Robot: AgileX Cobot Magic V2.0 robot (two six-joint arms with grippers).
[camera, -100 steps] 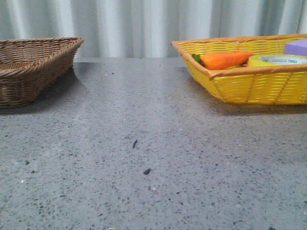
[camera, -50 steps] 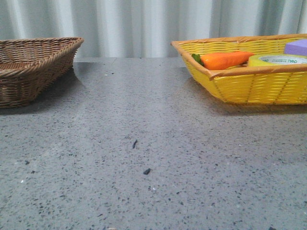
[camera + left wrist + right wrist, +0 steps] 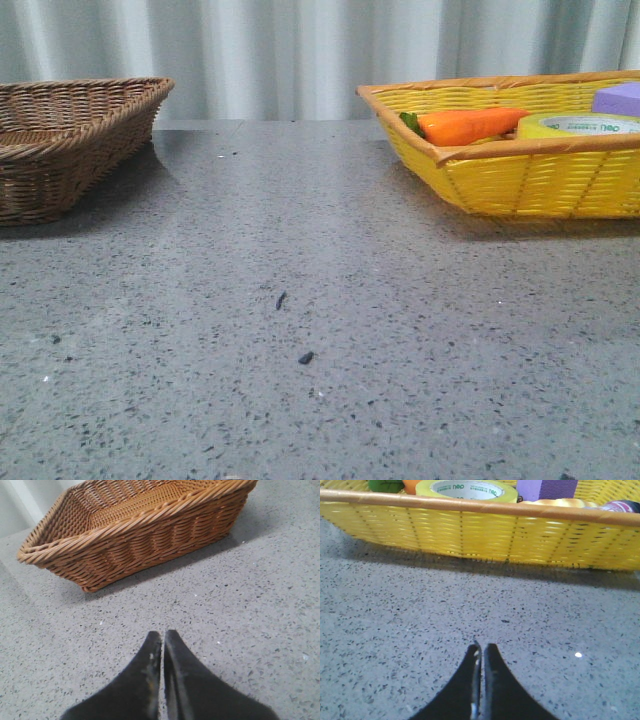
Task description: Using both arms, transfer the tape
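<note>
The tape [image 3: 583, 125] shows only its top above the yellow basket's [image 3: 520, 185] near rim; its print is green. The purple block [image 3: 620, 97] and that basket are cut by the front view's right edge, the brown basket [image 3: 60, 150] by its left. Neither pincer appears in the front view.
</note>
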